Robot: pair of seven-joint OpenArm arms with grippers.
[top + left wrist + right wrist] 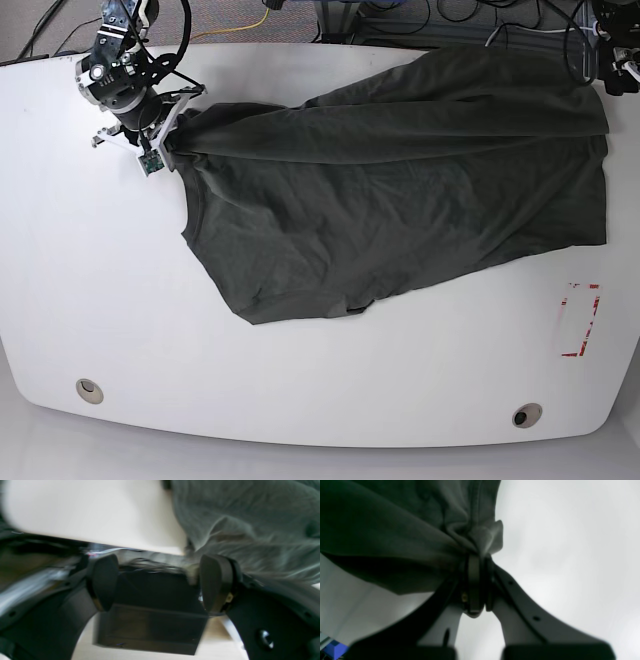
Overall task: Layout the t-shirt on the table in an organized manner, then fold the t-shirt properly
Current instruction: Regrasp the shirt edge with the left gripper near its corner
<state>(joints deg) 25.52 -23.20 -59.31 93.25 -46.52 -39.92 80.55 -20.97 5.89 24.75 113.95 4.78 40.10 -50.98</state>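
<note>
The far and middle part of the table [120, 330] is covered by the spread t-shirt [400, 190], from the upper left to the right edge. Bare surface is left along the whole near side and the left side. A red tape rectangle [580, 320] and two grommet holes [90, 390] are found there, all flat.

Matt wrinkled cloth t-shirt [400, 200], glossy smooth white table [120, 320], matt red tape [580, 320]
</note>
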